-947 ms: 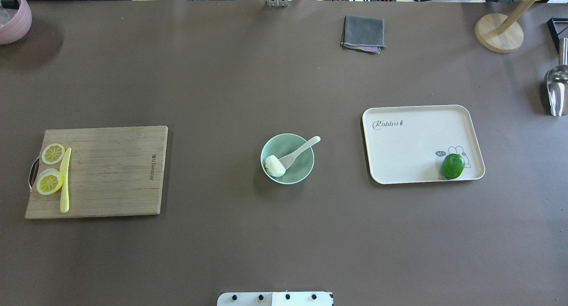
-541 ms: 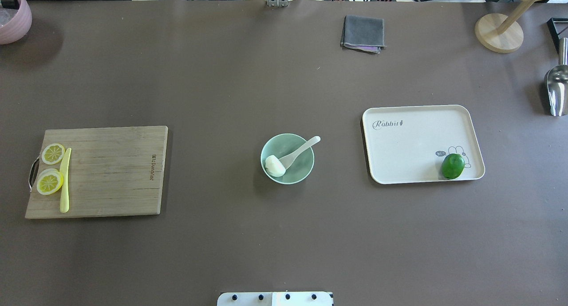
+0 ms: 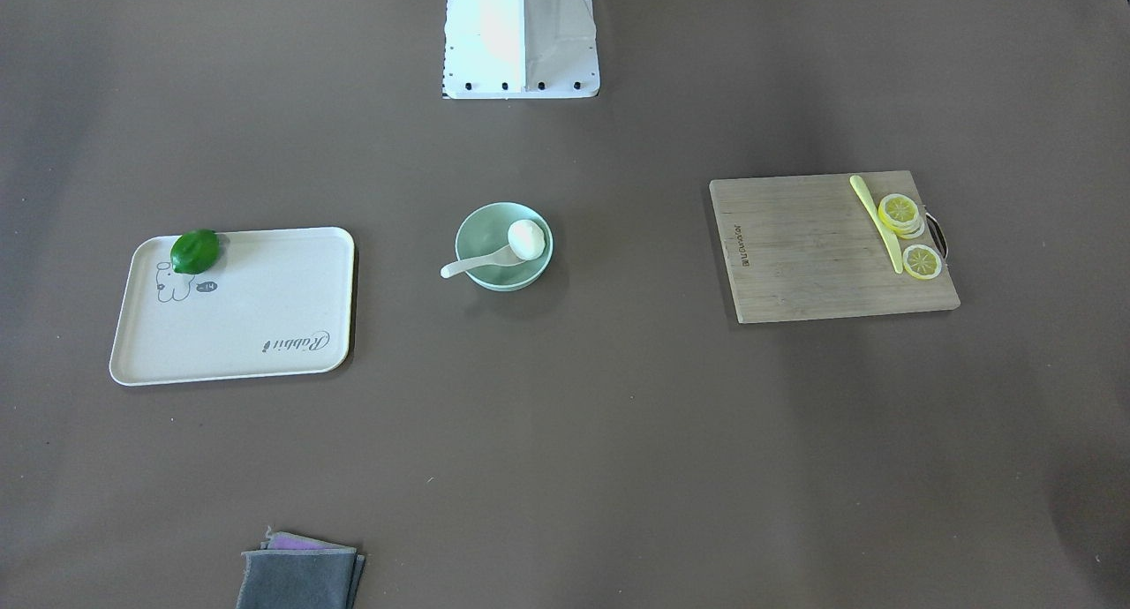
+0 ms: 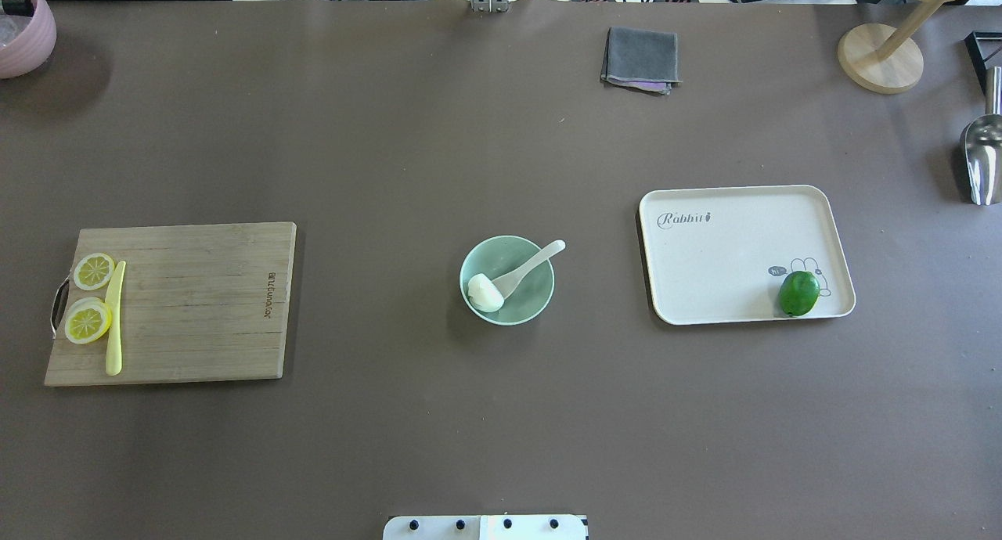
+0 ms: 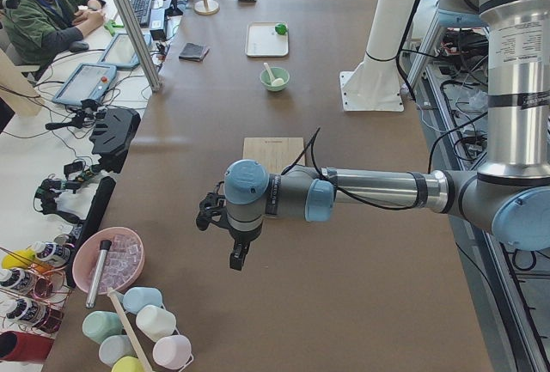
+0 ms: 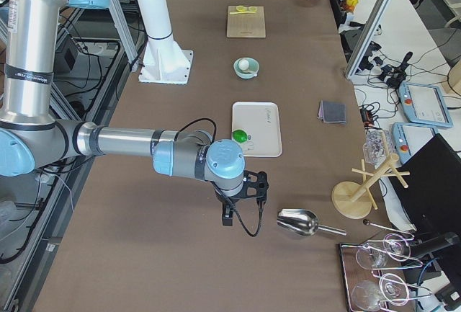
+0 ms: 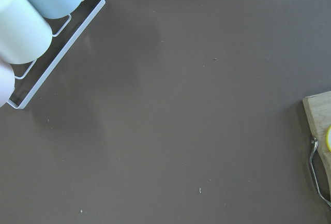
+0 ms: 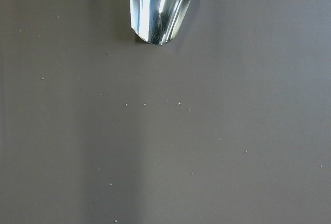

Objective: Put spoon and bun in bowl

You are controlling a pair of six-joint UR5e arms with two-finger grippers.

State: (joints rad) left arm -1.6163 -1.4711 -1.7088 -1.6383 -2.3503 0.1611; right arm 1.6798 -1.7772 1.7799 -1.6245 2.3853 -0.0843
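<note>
The pale mint-green bowl [image 4: 526,299] stands at the middle of the table, and also shows in the front view [image 3: 481,228]. The white bun [image 4: 484,293] lies inside it at its near-left side. The white spoon [image 4: 532,263] rests with its scoop in the bowl and its handle sticking out over the far-right rim. My left gripper [image 5: 234,256] hangs far off to the left, past the cutting board. My right gripper [image 6: 229,215] hangs far off to the right near the metal scoop. Both show only in the side views, so I cannot tell whether they are open or shut.
A wooden cutting board [image 4: 196,305] with lemon slices [image 4: 88,321] and a yellow knife [image 4: 115,321] lies on the left. A white tray [image 4: 728,258] with a green lime [image 4: 798,293] lies on the right. A grey cloth [image 4: 640,58], a metal scoop [image 4: 982,156] and a wooden stand [image 4: 880,58] sit further back.
</note>
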